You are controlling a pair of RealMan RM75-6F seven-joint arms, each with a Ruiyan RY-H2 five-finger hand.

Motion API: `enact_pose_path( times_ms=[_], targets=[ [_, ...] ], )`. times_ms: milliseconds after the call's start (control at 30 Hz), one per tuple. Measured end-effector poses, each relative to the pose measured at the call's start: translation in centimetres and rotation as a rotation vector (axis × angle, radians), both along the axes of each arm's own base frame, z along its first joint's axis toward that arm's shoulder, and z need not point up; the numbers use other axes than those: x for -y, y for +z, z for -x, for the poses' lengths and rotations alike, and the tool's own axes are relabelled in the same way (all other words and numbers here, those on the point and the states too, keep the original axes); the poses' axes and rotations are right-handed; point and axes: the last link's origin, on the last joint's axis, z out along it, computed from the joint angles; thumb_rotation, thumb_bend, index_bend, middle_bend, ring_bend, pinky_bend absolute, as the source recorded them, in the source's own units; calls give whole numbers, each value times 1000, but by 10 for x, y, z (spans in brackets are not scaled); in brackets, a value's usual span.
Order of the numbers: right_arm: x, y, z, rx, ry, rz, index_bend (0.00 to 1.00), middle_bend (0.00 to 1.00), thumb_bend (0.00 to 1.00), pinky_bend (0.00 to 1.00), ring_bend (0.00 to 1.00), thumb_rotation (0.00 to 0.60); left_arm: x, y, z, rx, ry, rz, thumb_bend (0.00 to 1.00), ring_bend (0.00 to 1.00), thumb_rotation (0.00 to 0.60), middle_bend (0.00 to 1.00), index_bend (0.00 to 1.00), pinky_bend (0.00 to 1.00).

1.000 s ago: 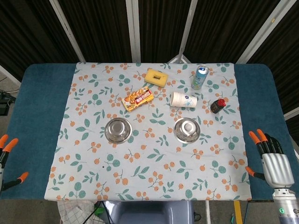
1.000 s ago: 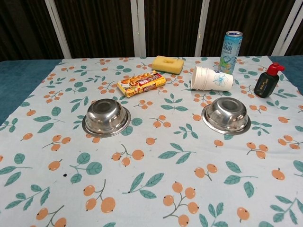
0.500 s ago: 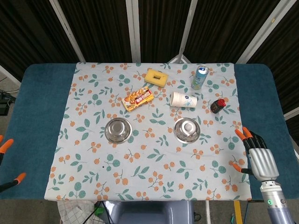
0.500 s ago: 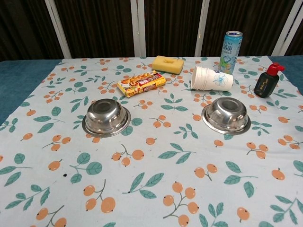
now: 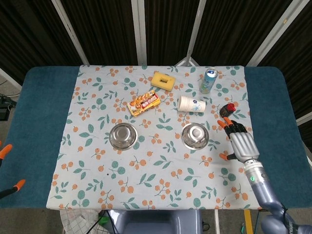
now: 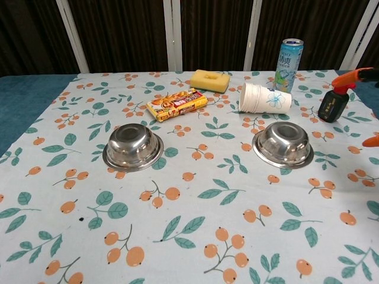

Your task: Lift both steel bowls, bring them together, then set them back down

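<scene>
**Nothing lifted yet**

Both bowls sit on the desk: left bowl [image 5: 123,135], right bowl [image 5: 195,135]. Your right robot hand [image 5: 241,143] hovers beside its bowl, fingers apart, empty (left robot hand [image 5: 9,168] barely visible; can't tell). Everything remains.

My right hand [image 5: 241,142] hovers just right of the right steel bowl [image 5: 195,135]; the left steel bowl [image 5: 123,135] lies well to its left. Beyond its fingertips stands the small bottle [image 5: 227,110], with the toppled paper cup [image 5: 191,104] and can [image 5: 208,81] further back-left.
</scene>
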Motion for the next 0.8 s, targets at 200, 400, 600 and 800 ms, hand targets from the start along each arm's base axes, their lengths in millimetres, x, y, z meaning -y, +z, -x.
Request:
enact_pose_path(
  times_ms=[200,400,600,800],
  targets=[
    [23,-28,-17,-29,-26,-63,143,0,0,98,28,600,-3,-1,2,-5,16,-6,7,0,600,0,161,144],
    [37,-58,-25,-59,-63,-118,143,0,0,98,30,600,-5,1,4,-8,26,-21,8,0,600,0,161,144],
    [46,-84,-30,-97,-75,-150,143,0,0,98,32,600,-7,2,6,-8,35,-27,7,0,600,0,161,144],
    [54,-96,-33,-114,-85,-158,143,0,0,98,35,600,-8,3,8,-9,40,-32,7,0,600,0,161,144]
  ],
)
